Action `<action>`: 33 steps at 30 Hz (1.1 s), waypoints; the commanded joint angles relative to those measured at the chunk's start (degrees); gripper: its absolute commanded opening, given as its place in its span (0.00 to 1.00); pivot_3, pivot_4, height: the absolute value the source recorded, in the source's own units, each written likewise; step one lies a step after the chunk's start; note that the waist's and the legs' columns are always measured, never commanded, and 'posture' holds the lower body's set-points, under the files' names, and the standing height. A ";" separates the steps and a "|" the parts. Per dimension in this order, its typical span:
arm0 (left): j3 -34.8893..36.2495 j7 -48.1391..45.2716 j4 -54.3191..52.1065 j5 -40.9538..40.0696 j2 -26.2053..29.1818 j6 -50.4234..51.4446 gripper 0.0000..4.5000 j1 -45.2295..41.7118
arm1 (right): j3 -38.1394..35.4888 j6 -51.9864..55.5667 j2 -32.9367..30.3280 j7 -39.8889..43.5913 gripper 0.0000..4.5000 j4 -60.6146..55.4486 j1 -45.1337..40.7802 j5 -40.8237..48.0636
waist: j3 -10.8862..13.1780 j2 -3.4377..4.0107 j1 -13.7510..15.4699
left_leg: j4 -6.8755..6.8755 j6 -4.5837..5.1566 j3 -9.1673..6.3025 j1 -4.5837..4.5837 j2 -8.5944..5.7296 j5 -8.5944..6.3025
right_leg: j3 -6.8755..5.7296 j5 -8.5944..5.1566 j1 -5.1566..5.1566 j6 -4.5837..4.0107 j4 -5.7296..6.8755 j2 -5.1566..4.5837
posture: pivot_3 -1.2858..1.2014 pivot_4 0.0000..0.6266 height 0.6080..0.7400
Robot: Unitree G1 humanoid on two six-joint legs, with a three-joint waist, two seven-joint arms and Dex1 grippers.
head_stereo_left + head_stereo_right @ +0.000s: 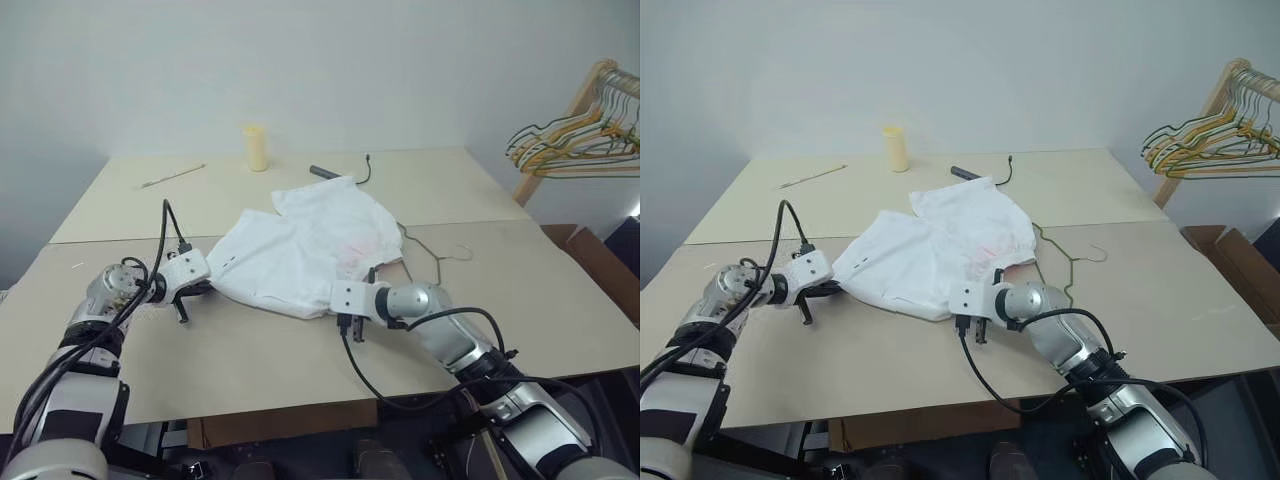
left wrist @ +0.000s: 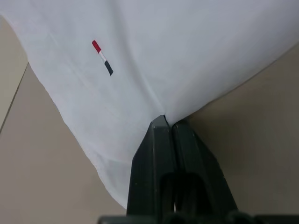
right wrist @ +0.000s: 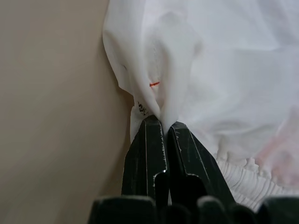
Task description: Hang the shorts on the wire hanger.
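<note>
Right gripper [image 1: 972,327] and left gripper [image 1: 186,298] were both clenched on thin edges of the shorts [image 1: 300,250] lying on the bench [image 1: 250,350] over the wire hanger [image 1: 435,255]; lifting could slip fabric or drag the hanger.

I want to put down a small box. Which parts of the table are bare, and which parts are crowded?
Bare: the near strip of the table in front of the shorts, and the far left corner beside the thin stick. Crowded: the middle, where both tools grip the shorts, the wire hanger right of them, and the far edge with the yellow cylinder and black cable.
</note>
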 commanded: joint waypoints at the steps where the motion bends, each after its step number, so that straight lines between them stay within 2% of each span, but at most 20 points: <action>1: 0.02 -3.21 -11.18 0.22 5.25 1.65 0.00 5.77 | -1.93 -2.37 -0.45 -2.22 0.00 -0.20 -2.05 -1.39 | 0.00 0.00 -1.09 | -0.02 0.00 0.01 -0.02 0.01 -0.01 | 0.03 0.00 -0.03 0.00 -0.01 0.01 | 0.50 0.00 1.00; 6: 2.88 -4.23 -32.44 1.41 14.57 9.47 0.00 21.26 | -1.64 -8.56 -0.89 -3.23 0.00 0.42 -2.46 -1.80 | 0.00 0.01 -2.57 | -0.09 0.02 0.00 -0.10 0.08 -0.03 | 0.06 -0.01 -0.12 0.00 -0.07 0.00 | 0.50 0.00 1.00; 10: 8.78 -6.01 -51.25 -0.14 20.50 21.35 0.00 36.06 | -1.07 -12.13 -0.05 -4.06 0.00 1.31 -3.12 -2.57 | 0.02 0.02 -3.06 | -0.14 0.04 0.02 0.00 0.13 -0.05 | 0.05 -0.01 -0.05 0.01 -0.05 -0.01 | 0.51 0.00 1.00; 14: 16.77 -7.40 -66.64 -0.34 22.96 32.17 0.00 49.96 | -0.13 -16.63 0.31 -4.86 0.00 3.87 -4.41 -3.92 | 0.02 0.02 -2.86 | -0.14 0.05 0.05 0.05 0.17 -0.05 | 0.05 -0.03 -0.06 0.01 -0.03 0.01 | 0.52 0.00 1.00; 18: 21.51 -10.87 -79.20 -1.69 23.63 42.23 0.00 58.59 | 0.02 -20.03 -0.84 -4.09 0.00 5.19 -4.84 -4.04 | 0.03 0.02 -2.12 | -0.14 0.05 0.06 0.04 0.16 -0.05 | 0.02 -0.05 -0.05 0.00 -0.06 0.00 | 0.52 0.00 1.00; 21: 23.14 -12.28 -84.74 -2.19 24.24 47.15 0.00 62.05 | -0.37 -19.57 -3.35 -0.14 0.00 4.25 -4.28 -3.23 | 0.03 0.01 -1.17 | -0.13 0.04 0.07 0.03 0.16 -0.05 | 0.01 -0.06 -0.05 0.01 -0.09 -0.01 | 0.52 0.00 1.00; 26: 22.83 -11.83 -86.17 -2.44 25.13 48.49 0.00 61.94 | -0.35 -25.29 -10.15 8.47 0.00 1.48 -2.15 0.73 | 0.05 0.03 0.05 | -0.15 0.05 0.08 0.08 0.15 -0.05 | 0.00 -0.10 -0.04 -0.03 -0.07 0.01 | 0.52 0.00 1.00; 33: 23.42 -14.87 -87.54 -7.38 26.62 48.67 0.00 61.44 | 0.21 -25.36 -12.56 16.80 0.00 0.16 -1.92 4.72 | 0.05 0.03 0.15 | -0.15 0.05 0.14 0.11 0.15 -0.05 | 0.02 -0.12 -0.03 -0.08 -0.09 0.01 | 0.51 0.00 1.00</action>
